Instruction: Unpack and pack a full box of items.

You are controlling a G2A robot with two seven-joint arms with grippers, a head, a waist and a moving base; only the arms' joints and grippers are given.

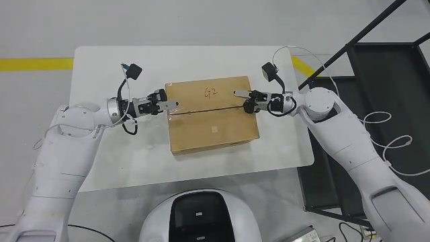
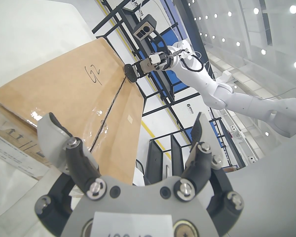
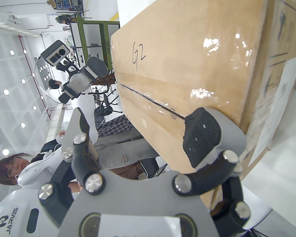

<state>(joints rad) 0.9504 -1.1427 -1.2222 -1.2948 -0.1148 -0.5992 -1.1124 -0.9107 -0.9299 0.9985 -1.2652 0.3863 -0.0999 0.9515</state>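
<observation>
At the left of the white table (image 1: 107, 74), the left gripper (image 1: 163, 101) sits at the short left end of the cardboard box (image 1: 211, 124), level with the seam (image 1: 208, 109). Its fingers (image 2: 51, 127) are spread wide and pinch nothing. In the left wrist view one fingertip overlaps the box's top edge and the other hangs beyond it. The box lies flat in the middle of the table with both top flaps closed. The flaps meet along a dark seam running end to end under glossy clear tape (image 3: 212, 43). A handwritten mark (image 1: 211, 93) sits on the far flap and a small pale sticker (image 1: 215, 129) on the near one. Printed labels (image 2: 12, 146) show on the end faces. At the seam's right end, the right gripper (image 1: 240, 96) is spread too. One ribbed pad (image 3: 202, 134) is over the box top right at the seam, though contact cannot be told. Right of the table stands a dark rack (image 1: 376, 74).
</observation>
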